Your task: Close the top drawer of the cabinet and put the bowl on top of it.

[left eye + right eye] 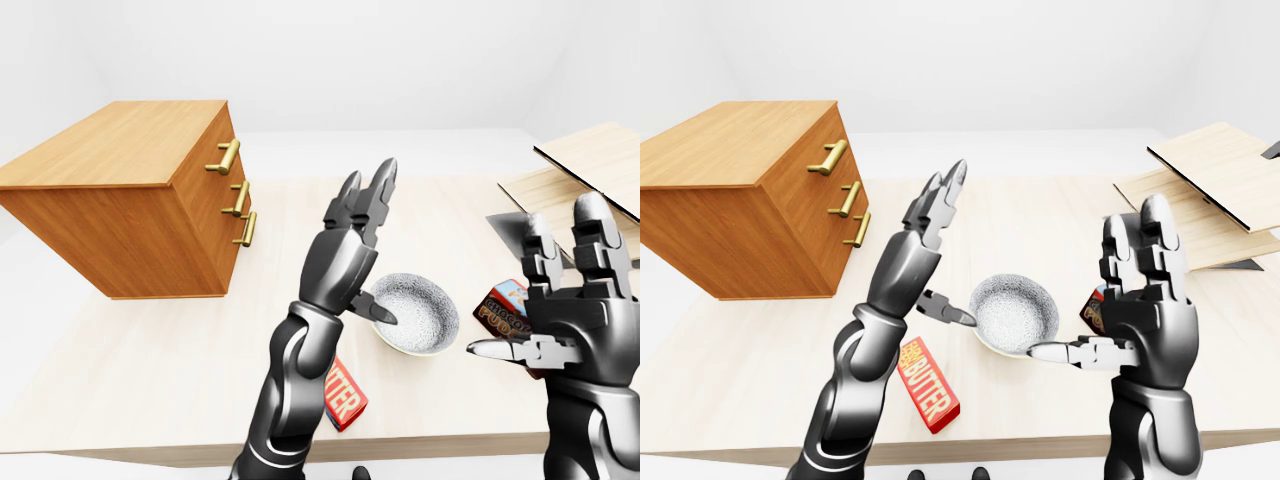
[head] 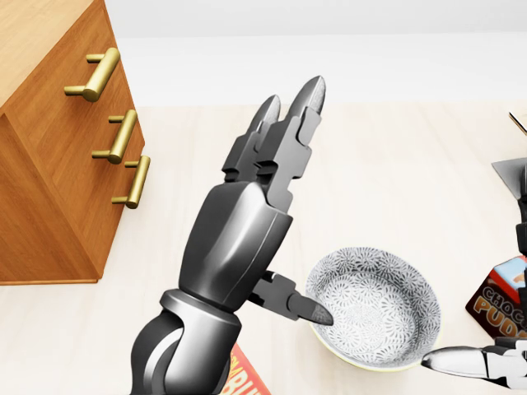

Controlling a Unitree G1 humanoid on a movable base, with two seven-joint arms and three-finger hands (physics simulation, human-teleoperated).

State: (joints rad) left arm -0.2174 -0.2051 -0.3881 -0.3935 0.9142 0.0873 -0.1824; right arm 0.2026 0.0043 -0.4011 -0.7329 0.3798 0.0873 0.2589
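Obs: bowl (image 2: 372, 309) sits on table (image 1: 150, 350), 4 o'clock of cabinet (image 1: 130, 190); drawers (image 2: 78, 140) look flush. I hold left hand (image 2: 243, 239) and right hand (image 1: 1148, 325) fingers spread, empty, flanking bowl, only the left nearing it.

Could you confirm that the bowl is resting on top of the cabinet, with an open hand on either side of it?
Not quite: the right-eye view shows the bowl on the table, to the right of the cabinet, not on top of it. The left hand and right hand are indeed open on either side of it.
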